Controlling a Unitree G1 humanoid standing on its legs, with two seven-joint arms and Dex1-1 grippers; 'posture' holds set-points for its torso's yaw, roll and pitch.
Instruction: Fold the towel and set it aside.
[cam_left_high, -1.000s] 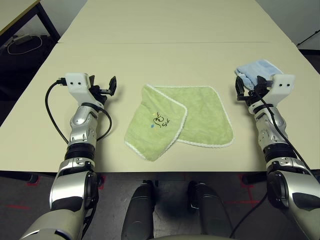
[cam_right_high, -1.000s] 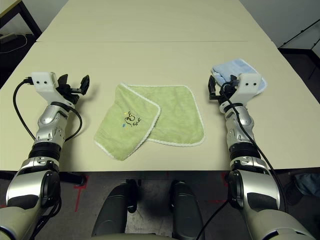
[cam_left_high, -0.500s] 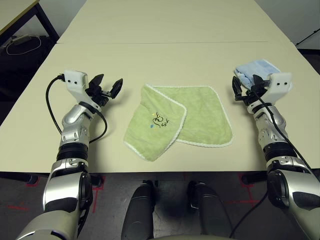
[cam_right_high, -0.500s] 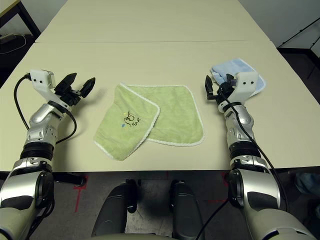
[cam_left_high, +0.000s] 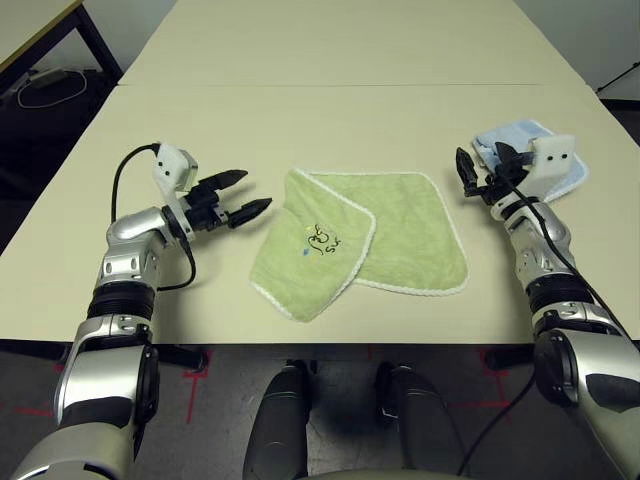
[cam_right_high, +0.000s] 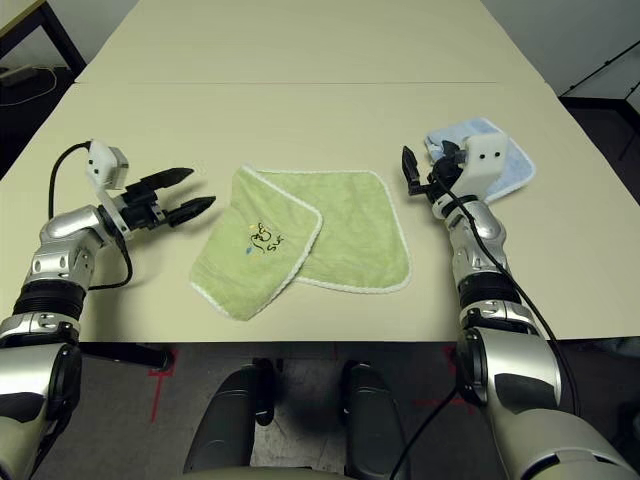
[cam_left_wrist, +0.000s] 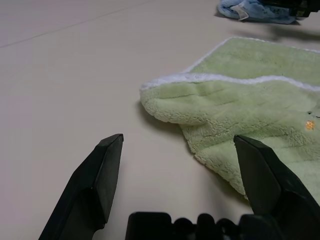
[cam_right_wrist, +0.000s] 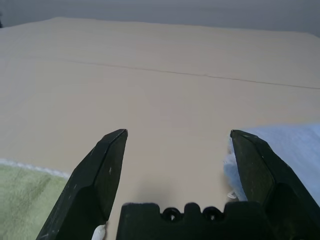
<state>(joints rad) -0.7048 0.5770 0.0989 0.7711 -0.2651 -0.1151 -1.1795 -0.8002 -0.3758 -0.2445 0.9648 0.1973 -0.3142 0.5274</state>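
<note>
Left end effector (cam_left_high: 246, 198): fingers apart, nothing between them, pointing toward the near-lying folded part of the green towel (cam_left_high: 405, 235), whose edge lies just beyond the fingertips. The towel rests on the counter (cam_left_high: 330, 125), between the two end effectors and touching neither. Its left part is turned over, with the embroidered motif (cam_left_high: 321, 240) uppermost; its right part lies flat in a single spread, bordered by white stitching. Folding is therefore judged to be begun but incomplete: the two parts overlap only partly, so a neater fold remains to be made, and setting aside remains wholly to be done. Right end effector (cam_left_high: 482, 177): fingers apart, empty, to the right of the green towel; the light blue towel (cam_left_high: 572, 178) lies just beside it, on its outer side.
</note>
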